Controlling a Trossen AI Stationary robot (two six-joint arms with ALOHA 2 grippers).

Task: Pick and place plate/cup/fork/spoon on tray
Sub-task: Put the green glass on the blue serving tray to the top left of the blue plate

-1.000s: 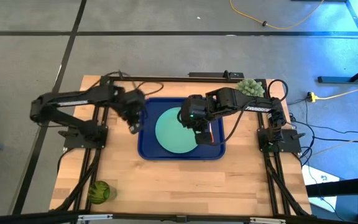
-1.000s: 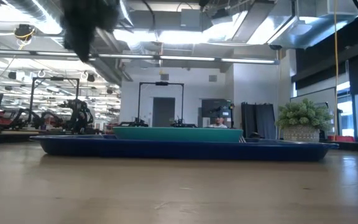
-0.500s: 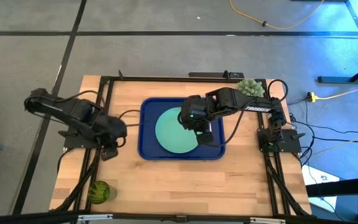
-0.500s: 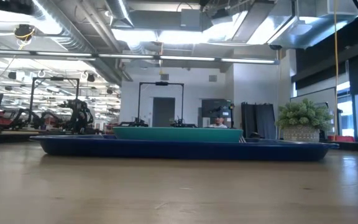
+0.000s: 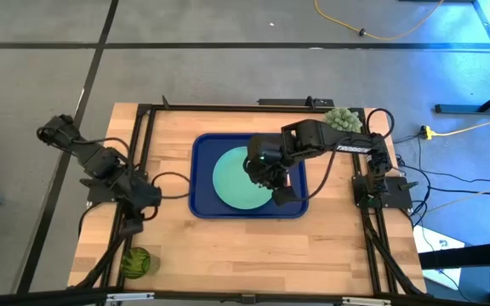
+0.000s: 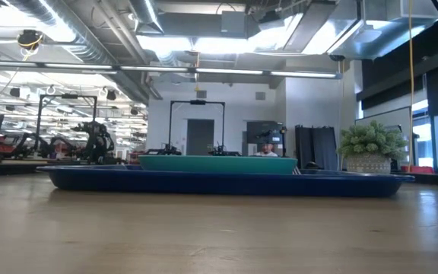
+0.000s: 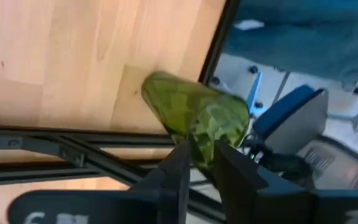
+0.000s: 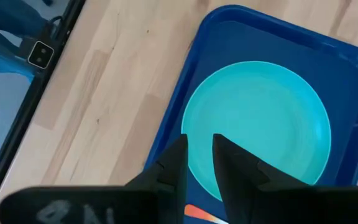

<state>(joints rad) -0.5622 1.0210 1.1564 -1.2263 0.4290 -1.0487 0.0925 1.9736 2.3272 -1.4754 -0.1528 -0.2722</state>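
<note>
Where the wooden table nears the camera in the low view, its near half lies bare from edge to edge, leaving open room in front of the tray. Cup stands at the table's front left corner, just beside the black frame rail; translucent dark green, seen tilted in the left wrist view. Left gripper sits over the left edge of the table, near the cup and well apart from the tray; fingers close together with a thin gap, holding nothing, the cup showing just beyond the tips. Tray is dark blue, rounded corners, raised rim, in the middle of the table toward the back. Plate, mint green and round, lies flat inside the tray, left of centre; in the low view its rim rises just above the tray's rim. Right gripper hangs over the tray's right part, beside the plate; fingers nearly together, empty. An orange-red handle shows on the tray floor by those fingers; fork or spoon, cannot tell. Potted plant sits at the back right corner.
</note>
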